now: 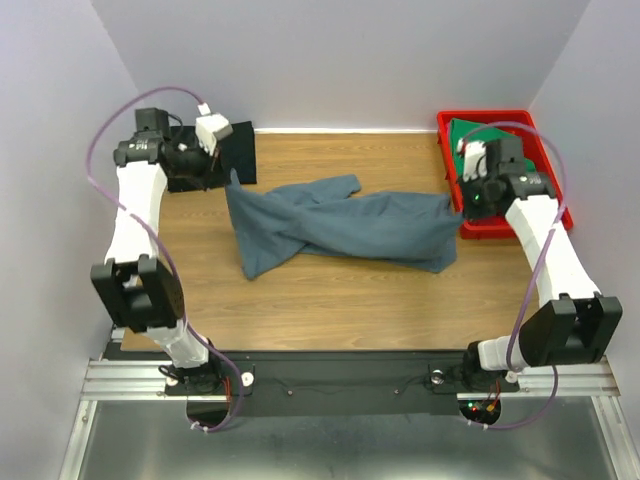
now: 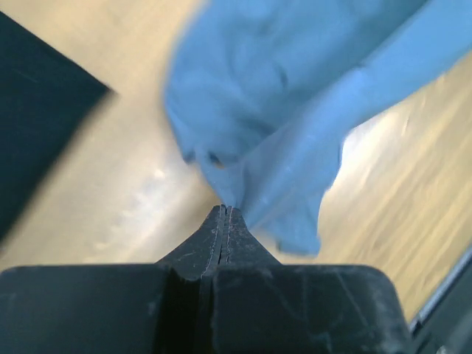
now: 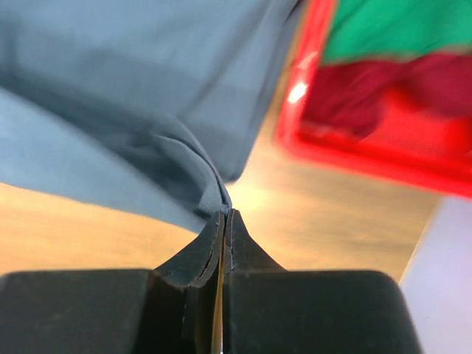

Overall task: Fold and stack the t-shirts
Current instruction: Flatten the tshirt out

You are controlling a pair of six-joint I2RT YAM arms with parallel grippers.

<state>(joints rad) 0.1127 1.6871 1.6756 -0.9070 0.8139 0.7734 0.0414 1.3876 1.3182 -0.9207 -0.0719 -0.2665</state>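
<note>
Clamping the blue-grey t-shirt [image 1: 340,225], left gripper [image 2: 226,211] sits by black t-shirt [image 1: 240,150], right gripper [image 3: 223,214] by red tray [image 1: 488,229].

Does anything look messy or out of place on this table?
The slate blue-grey t-shirt lies twisted and bunched across the middle of the table, not flat. The left gripper and the right gripper each pinch one end of it. Nothing looks spilled or damaged.
</note>
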